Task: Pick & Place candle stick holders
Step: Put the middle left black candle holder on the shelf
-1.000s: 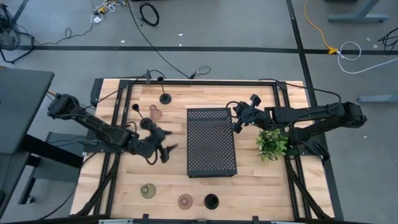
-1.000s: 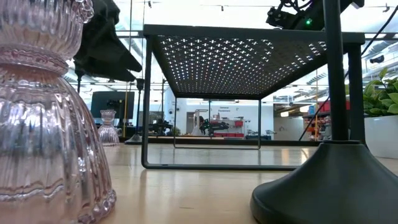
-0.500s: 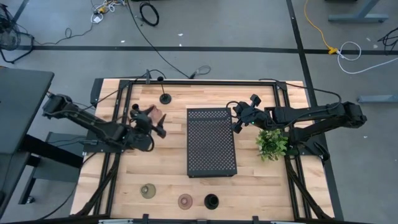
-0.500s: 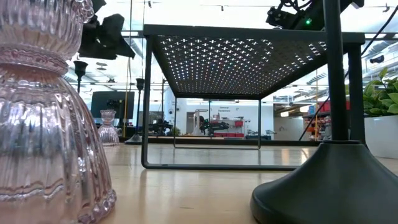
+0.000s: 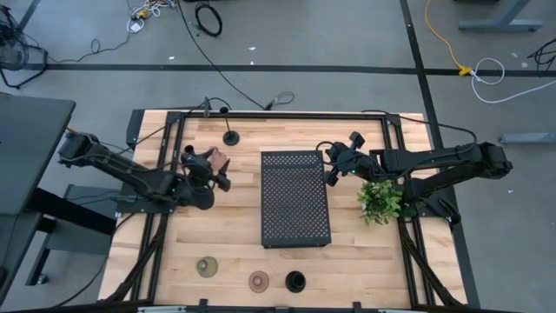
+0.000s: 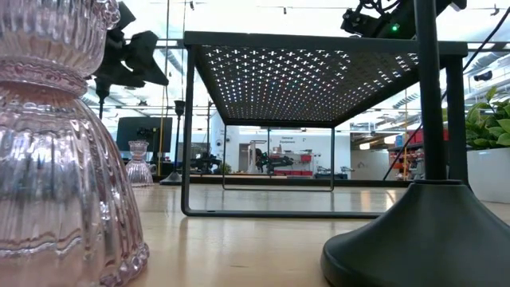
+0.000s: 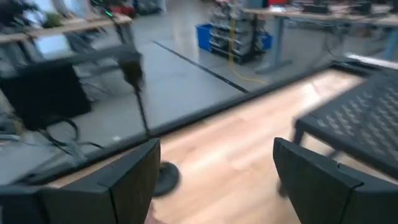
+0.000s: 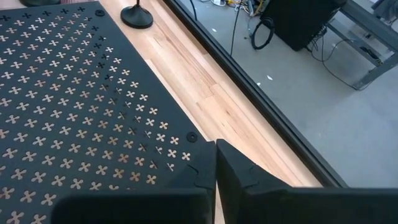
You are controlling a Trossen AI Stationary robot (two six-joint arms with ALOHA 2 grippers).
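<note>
Perforated tray [image 5: 296, 198]: beside the left gripper; a swing could clip it

Left gripper [image 5: 207, 168]: fingers spread wide, empty, over the pink holder [image 5: 219, 162]; an off-centre descent risks tipping it

Right gripper [image 5: 334, 165]: pinched shut, waiting at the tray's far corner

Black stem holder [image 7: 142, 118]: ahead of the left gripper, blurred

Pink holder: largely hidden beneath the fingers; contact unclear
</note>
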